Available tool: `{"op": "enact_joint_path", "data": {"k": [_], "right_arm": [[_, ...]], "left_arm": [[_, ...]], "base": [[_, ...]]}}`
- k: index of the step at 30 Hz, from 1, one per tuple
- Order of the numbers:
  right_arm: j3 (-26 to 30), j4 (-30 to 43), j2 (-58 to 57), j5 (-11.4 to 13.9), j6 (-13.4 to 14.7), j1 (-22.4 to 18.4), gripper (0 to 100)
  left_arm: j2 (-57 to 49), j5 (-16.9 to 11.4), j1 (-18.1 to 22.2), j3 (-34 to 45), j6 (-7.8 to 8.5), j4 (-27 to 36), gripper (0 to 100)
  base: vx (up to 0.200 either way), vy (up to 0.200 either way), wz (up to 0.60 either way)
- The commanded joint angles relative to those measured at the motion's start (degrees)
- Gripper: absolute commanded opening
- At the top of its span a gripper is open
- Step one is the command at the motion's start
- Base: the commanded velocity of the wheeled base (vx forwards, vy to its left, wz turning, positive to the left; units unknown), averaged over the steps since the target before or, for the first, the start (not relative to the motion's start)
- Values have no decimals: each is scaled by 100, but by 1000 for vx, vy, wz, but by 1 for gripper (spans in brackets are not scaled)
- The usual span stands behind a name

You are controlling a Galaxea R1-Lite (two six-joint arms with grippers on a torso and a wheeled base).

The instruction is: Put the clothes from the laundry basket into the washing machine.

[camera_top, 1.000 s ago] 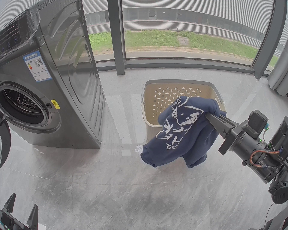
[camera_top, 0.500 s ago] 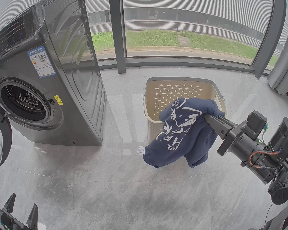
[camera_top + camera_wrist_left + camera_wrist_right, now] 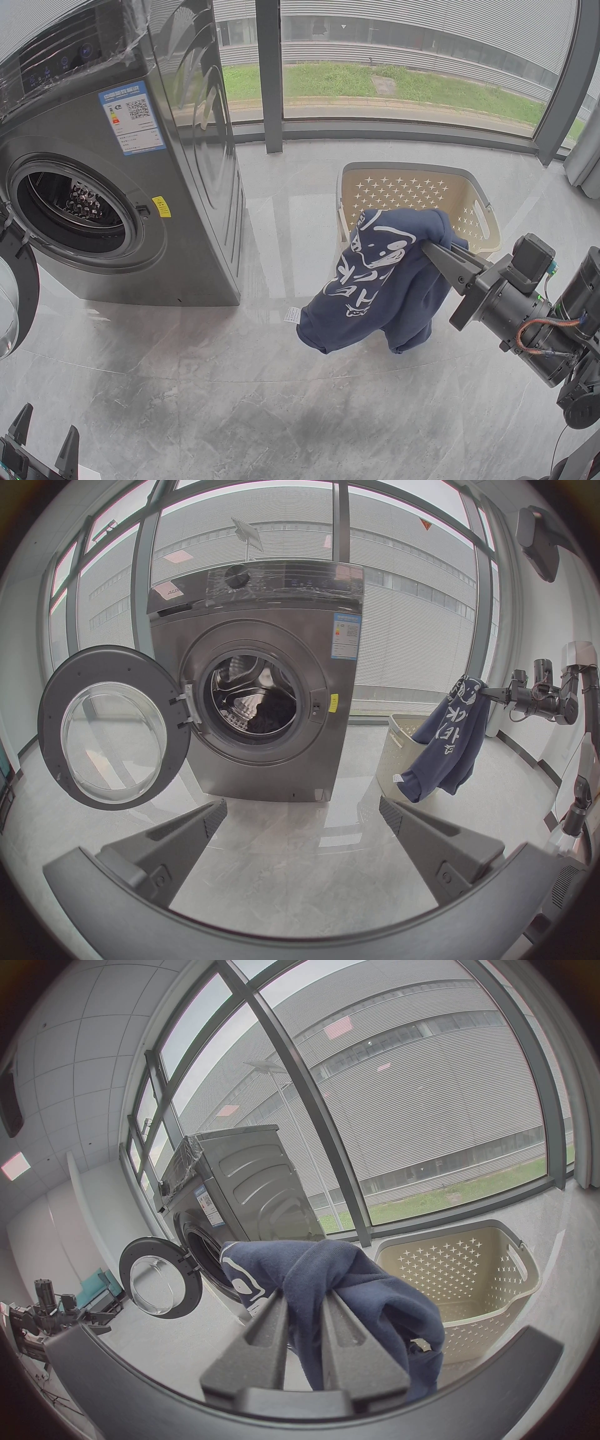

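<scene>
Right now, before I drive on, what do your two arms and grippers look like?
Left gripper and right gripper both have dark grey, wedge-shaped fingers tapering to narrow tips. The right arm is black and cylindrical, with a boxy black module on top, an orange cable looping along its side and a small teal connector.

The head view is swinging toward the washer (image 3: 125, 187), and the right gripper (image 3: 430, 246) with its hanging sweater (image 3: 381, 275) is drawing nearer the washer's side.
</scene>
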Motion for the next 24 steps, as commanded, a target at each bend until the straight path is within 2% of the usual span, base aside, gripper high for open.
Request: {"op": "enact_joint_path", "data": {"k": [1,18,24], "right_arm": [[-1,-4,13,3,2,14,0],[-10,-4,13,-6,2,32,0],[-10,-4,31,-6,2,23,0]], "left_arm": [[-84,1,-2,92,-2,-2,100],[-84,1,-2,92,7,-2,100],[-84,1,-2,92,16,-2,100]], "base": [[0,200,0],[0,200,0],[-33,0,0]]}}
